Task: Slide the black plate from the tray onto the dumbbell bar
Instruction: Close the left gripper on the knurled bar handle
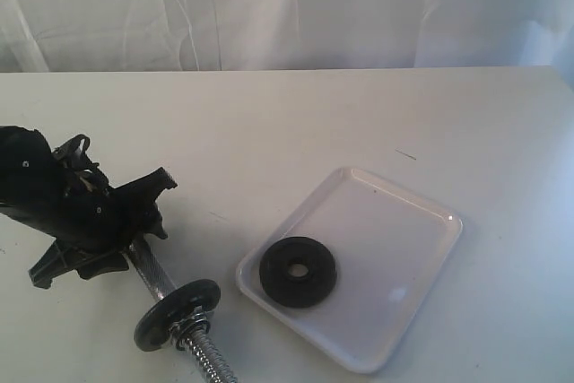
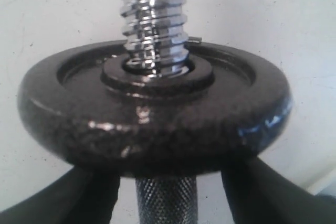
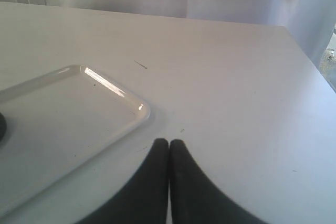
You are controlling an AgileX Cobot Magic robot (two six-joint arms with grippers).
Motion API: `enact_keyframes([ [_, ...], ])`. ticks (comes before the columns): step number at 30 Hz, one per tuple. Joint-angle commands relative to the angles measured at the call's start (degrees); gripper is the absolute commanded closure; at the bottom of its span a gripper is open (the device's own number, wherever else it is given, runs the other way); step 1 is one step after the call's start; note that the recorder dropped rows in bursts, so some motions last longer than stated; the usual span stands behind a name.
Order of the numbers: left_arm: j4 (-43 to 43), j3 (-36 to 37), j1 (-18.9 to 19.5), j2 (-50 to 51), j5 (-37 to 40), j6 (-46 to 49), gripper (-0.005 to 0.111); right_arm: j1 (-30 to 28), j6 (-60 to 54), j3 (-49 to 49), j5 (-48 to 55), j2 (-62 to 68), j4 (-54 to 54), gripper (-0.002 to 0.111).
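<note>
The black plate [image 1: 280, 277] lies flat in the near-left corner of the white tray [image 1: 404, 248]; a sliver of the black plate [image 3: 1, 127] also shows at the frame edge in the right wrist view. The dumbbell bar [image 1: 149, 268] lies on the table left of the tray, carrying a black disc [image 1: 170, 316] and a metal collar ahead of its threaded end [image 1: 213, 361]. My left gripper [image 1: 133, 241] is closing on the bar's knurled middle [image 2: 166, 200], with fingers [image 2: 254, 195] on either side behind the disc [image 2: 152, 129]. My right gripper [image 3: 168, 142] is shut and empty beside the tray [image 3: 63, 114].
The white table [image 1: 314, 123] runs back to a white curtain [image 1: 287, 6]. Its right edge [image 3: 310, 72] shows in the right wrist view. The right arm is outside the exterior view.
</note>
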Motion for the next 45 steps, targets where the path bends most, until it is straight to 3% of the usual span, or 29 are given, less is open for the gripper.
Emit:
enact_keyframes([
  [1,-0.75,0.44,-0.35,-0.04,0.33,-0.35,0.047,0.06,-0.23,0.05,-0.15,-0.34,0.08,0.108],
  [22,-0.75,0.44,-0.35,0.77,0.39,-0.13,0.048,0.06,-0.23,0.05,-0.15,-0.34,0.08,0.108],
  [39,-0.48,0.44,-0.35,0.39,2.98,3.52,0.107,0.06,-0.23,0.05,-0.15,-0.34,0.08,0.108],
  [45,-0.27,-0.15,-0.24,-1.24,3.25,8.81,0.107,0.06,-0.23,0.05,-0.15,-0.34,0.32,0.108],
])
